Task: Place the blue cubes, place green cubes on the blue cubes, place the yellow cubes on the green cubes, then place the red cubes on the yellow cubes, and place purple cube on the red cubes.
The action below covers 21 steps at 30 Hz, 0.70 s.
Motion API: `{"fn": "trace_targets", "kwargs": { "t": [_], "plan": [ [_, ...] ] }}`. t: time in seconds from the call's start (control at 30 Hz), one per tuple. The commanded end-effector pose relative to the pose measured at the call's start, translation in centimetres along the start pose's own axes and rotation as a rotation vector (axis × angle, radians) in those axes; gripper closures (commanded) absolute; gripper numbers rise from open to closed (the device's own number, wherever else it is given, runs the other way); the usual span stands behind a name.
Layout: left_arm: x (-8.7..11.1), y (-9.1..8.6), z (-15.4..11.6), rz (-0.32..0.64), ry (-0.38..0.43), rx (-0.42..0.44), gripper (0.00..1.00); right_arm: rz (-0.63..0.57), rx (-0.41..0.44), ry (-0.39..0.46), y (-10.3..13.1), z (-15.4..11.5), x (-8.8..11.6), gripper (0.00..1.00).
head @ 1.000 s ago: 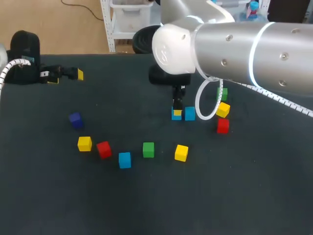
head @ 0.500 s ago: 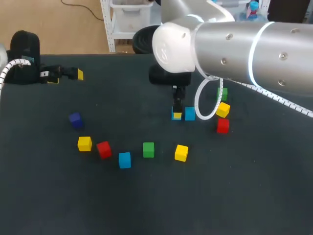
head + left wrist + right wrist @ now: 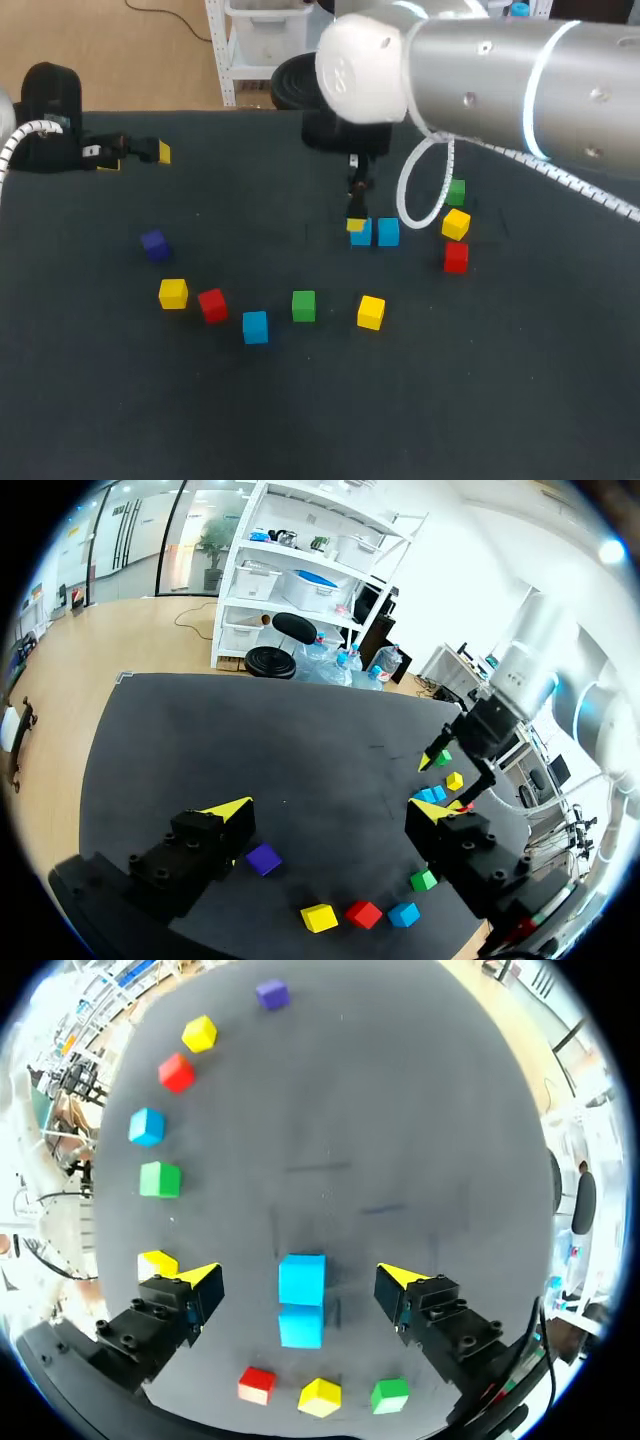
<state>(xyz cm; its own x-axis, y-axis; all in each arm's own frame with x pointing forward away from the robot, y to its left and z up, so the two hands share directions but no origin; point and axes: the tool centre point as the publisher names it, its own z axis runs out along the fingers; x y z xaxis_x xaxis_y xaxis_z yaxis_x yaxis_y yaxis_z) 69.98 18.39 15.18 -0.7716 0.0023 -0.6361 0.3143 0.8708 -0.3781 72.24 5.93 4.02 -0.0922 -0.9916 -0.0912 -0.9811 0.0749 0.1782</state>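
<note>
Two blue cubes (image 3: 361, 233) (image 3: 388, 232) stand side by side, with a small gap between them, in the middle of the table. My right gripper (image 3: 357, 218) hangs just above them, open. In the right wrist view the pair (image 3: 302, 1278) (image 3: 301, 1325) lies under the gap between its fingers (image 3: 300, 1276), touched by neither. A third blue cube (image 3: 255, 326) sits nearer the front, in a loose row with a green cube (image 3: 303, 305), two yellow ones (image 3: 371, 311) (image 3: 173, 293) and a red one (image 3: 212, 304). The purple cube (image 3: 154, 243) lies further left. My left gripper (image 3: 136, 158) is open and empty at the far left.
Right of the blue pair a green cube (image 3: 456, 191), a yellow cube (image 3: 456, 223) and a red cube (image 3: 456, 256) stand in a short line. The right arm's white cable (image 3: 420, 215) loops down beside the blue pair.
My right gripper has opened, letting go of the blue cube beside the other, and has risen a little. The left arm has kept still.
</note>
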Motion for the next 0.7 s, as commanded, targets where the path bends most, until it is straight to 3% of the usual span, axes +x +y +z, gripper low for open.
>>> {"fn": "trace_targets", "kwargs": {
  "t": [0.03,0.13,0.3,0.5,0.7],
  "plan": [
    [0.1,0.1,0.0,0.001,-0.006,0.007,0.0,0.022,0.078,-0.084,2.8,-2.2,1.8,0.0],
    [0.1,0.1,0.0,0.001,-0.006,0.007,0.0,0.037,0.111,-0.155,3.8,-4.0,2.8,0.0],
    [0.1,0.1,0.0,0.001,-0.006,0.007,0.0,0.135,0.181,-0.385,4.9,-8.8,5.4,0.0],
    [0.1,0.1,0.0,0.001,-0.006,0.007,0.0,0.301,0.391,-0.599,4.7,-13.1,9.8,0.0],
    [0.1,0.1,0.0,0.001,-0.006,0.007,0.0,0.514,0.546,-0.808,4.1,-14.1,15.2,0.0]
  ]
}}
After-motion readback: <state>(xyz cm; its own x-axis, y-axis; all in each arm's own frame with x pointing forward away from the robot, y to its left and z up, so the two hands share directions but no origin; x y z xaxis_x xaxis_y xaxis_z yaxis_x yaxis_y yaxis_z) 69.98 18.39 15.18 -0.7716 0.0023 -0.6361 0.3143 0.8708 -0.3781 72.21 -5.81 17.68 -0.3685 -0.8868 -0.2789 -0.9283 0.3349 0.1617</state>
